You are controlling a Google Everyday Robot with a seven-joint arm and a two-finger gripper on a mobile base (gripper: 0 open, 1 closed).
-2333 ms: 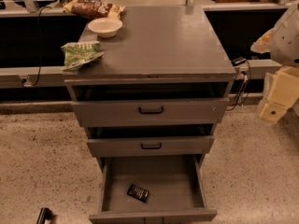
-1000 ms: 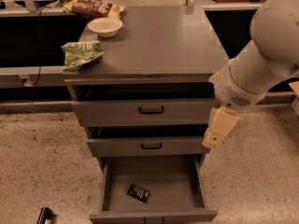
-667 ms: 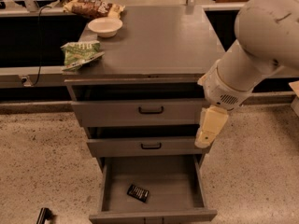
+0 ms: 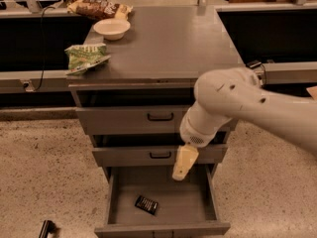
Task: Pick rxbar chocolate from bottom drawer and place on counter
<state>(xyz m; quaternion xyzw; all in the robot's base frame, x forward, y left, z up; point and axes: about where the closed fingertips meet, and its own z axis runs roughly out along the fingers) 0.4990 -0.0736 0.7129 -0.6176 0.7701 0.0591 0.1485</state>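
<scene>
The rxbar chocolate (image 4: 146,204), a small flat black wrapper, lies on the floor of the open bottom drawer (image 4: 163,224), left of its middle. My gripper (image 4: 182,164) hangs from the white arm that comes in from the right. It is over the drawer's back right part, above and to the right of the bar, and apart from it. The grey counter (image 4: 168,41) tops the cabinet.
A green snack bag (image 4: 85,56) lies at the counter's left edge. A white bowl (image 4: 112,28) and a brown-and-yellow snack bag (image 4: 99,7) sit at its back left. Two shallower drawers with black handles (image 4: 160,116) stand slightly open above. A small dark object (image 4: 47,228) lies on the speckled floor.
My arm has swung in from the right and come down in front of the cabinet; the gripper is now over the open bottom drawer. The rxbar has not moved.
</scene>
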